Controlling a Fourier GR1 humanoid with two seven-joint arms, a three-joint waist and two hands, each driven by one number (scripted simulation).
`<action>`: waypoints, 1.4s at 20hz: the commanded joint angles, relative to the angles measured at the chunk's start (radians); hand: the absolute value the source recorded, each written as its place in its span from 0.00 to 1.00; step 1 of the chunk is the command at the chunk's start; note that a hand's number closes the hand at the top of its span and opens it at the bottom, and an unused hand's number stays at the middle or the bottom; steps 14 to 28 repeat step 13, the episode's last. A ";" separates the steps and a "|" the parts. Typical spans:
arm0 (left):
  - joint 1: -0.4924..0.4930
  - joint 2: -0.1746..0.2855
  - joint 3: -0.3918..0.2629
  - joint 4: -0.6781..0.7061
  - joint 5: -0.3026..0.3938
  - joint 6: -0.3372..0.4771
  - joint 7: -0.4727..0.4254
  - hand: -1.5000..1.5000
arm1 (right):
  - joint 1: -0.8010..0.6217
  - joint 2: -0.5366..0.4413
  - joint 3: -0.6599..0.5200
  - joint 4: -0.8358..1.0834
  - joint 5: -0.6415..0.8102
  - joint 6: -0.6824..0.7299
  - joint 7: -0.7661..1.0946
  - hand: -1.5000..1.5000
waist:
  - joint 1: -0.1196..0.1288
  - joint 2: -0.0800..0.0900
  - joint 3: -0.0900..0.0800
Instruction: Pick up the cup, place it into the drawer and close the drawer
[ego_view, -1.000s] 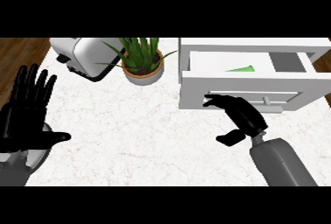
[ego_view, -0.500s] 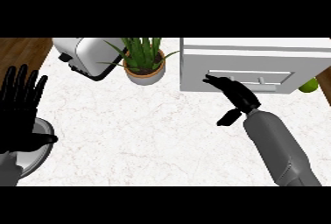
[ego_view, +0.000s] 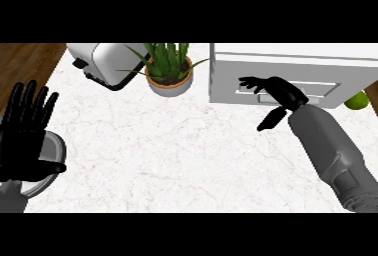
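The drawer (ego_view: 325, 89) of the white cabinet (ego_view: 295, 62) at upper right looks shut. The black right hand (ego_view: 277, 90) is at its front, fingers spread and holding nothing. No cup shows anywhere; it is probably inside, so the task seems all but done. The black left hand (ego_view: 28, 130) rests open at the left edge. The white marbled worktop (ego_view: 184, 150) carries a silver toaster (ego_view: 107, 60) and a potted green plant (ego_view: 170, 75); brown wooden floor (ego_view: 26, 60) shows at upper left.
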 joint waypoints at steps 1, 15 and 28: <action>-0.007 0.003 0.006 -0.004 -0.008 -0.017 0.004 0.00 | -0.094 -0.040 -0.036 0.134 0.010 -0.015 0.044 0.00 | 0.017 0.027 0.008; -0.036 -0.017 0.004 0.016 -0.039 0.000 0.000 0.00 | -0.167 -0.096 -0.065 0.210 -0.007 0.025 0.035 0.00 | 0.045 0.035 0.008; -0.036 -0.017 0.004 0.016 -0.039 0.000 0.000 0.00 | -0.167 -0.096 -0.065 0.210 -0.007 0.025 0.035 0.00 | 0.045 0.035 0.008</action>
